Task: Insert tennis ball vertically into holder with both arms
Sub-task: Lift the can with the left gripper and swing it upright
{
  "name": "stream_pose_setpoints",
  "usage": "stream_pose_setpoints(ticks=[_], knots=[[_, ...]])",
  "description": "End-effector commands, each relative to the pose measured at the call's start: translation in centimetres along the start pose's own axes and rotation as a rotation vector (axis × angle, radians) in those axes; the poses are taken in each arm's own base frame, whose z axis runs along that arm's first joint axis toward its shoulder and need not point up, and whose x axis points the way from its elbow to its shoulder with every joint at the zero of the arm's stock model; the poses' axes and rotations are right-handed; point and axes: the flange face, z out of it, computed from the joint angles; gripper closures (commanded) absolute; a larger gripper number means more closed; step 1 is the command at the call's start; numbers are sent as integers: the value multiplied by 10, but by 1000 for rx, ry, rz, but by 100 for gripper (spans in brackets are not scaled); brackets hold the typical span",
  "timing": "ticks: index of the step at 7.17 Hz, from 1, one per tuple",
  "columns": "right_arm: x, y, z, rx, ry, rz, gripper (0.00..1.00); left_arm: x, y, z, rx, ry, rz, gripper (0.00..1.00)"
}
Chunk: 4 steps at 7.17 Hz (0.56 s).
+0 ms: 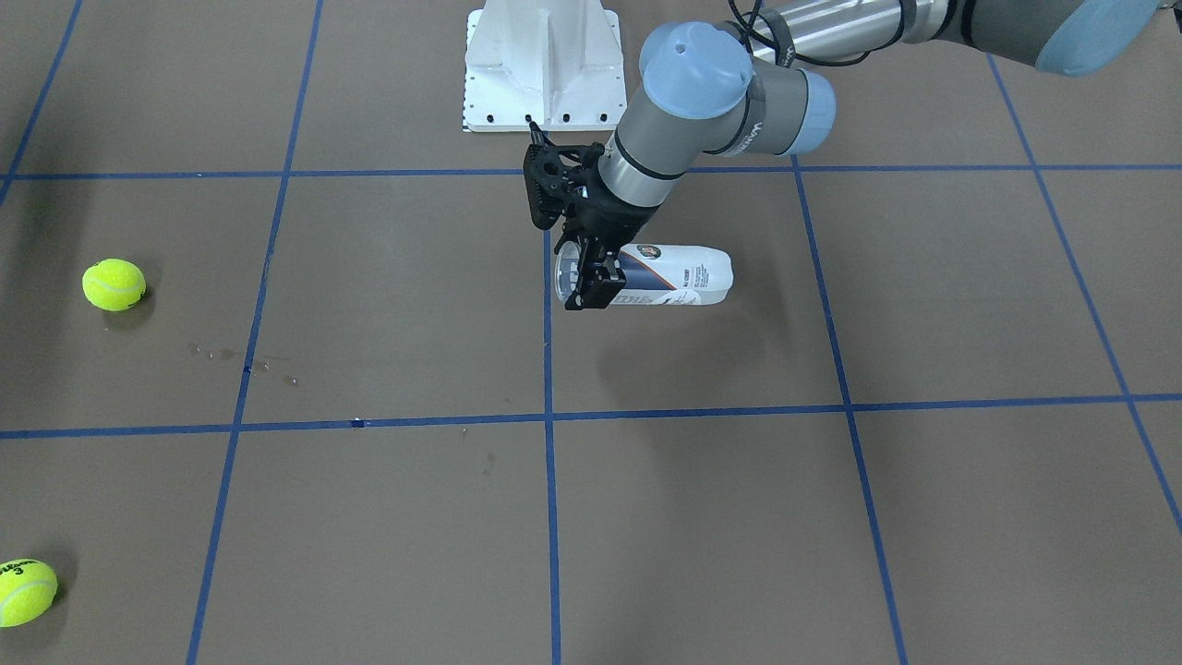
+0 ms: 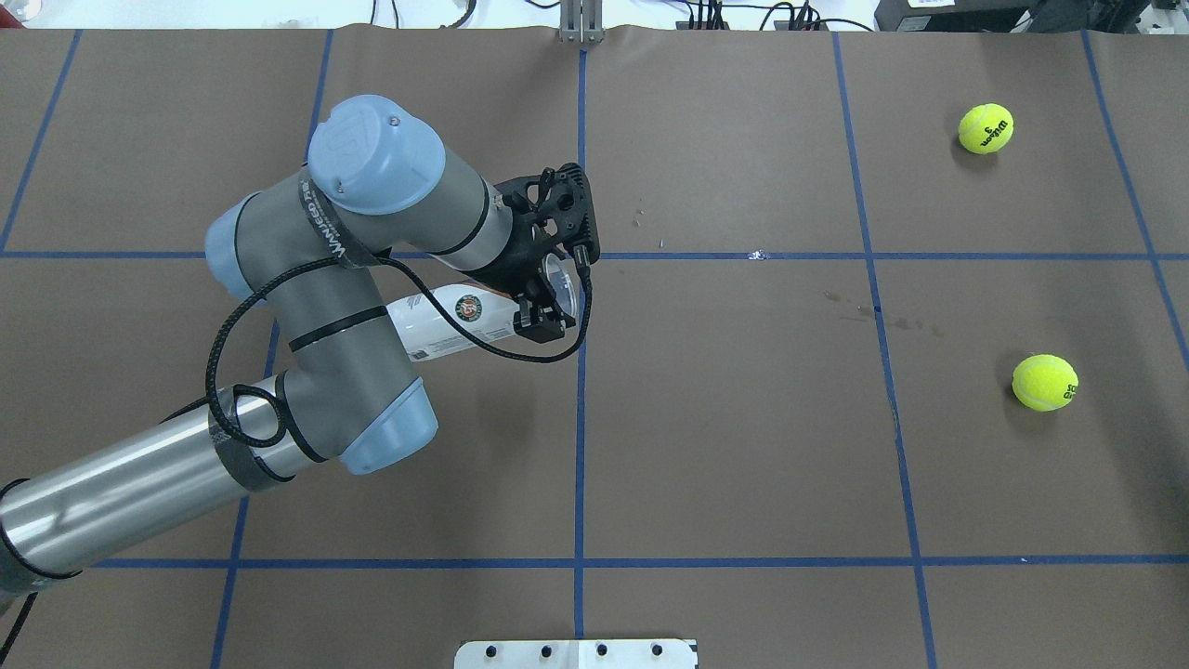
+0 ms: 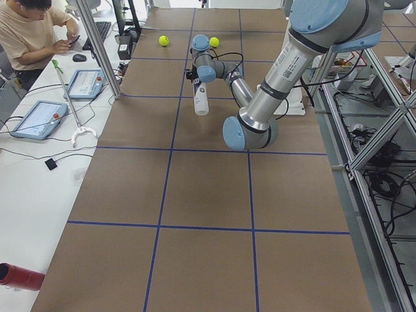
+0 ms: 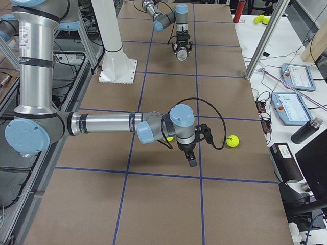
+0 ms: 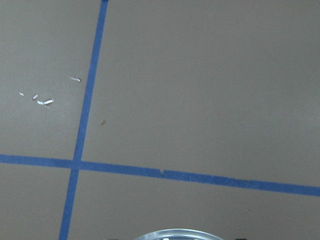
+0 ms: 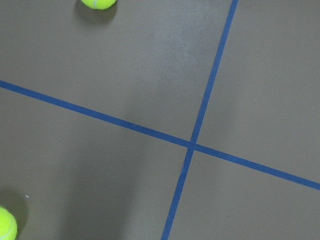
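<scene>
Holder (image 1: 683, 275) mouth part-hid behind L jaws; corner ball (image 1: 26, 591) cropped.

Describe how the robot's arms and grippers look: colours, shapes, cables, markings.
The left arm and right arm are silver-and-grey tubes with light-blue joint caps. The left gripper and right gripper are black and two-fingered. A black cable loops along each wrist; the left wrist bears white lettering.

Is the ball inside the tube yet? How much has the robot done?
Not yet. Nothing looks finished. In hand: the left gripper sits around the open end of the can, which is held on its side above the table. Left to do: stand the can up, pick a ball and drop it in. One ball and another ball lie loose, the right gripper near them.
</scene>
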Motion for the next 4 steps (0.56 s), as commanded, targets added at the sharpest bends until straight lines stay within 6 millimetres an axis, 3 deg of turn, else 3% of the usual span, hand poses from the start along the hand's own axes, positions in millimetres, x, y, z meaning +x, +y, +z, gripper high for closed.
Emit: stream_pose_setpoints(ticks=[1,4], knots=[[0,1,0,-1,-1,1,0,7,-13,-10,264,22,-71,31],[-2,1,-2,2,-1,0,0,-1,19,16,598,108,-156,31]])
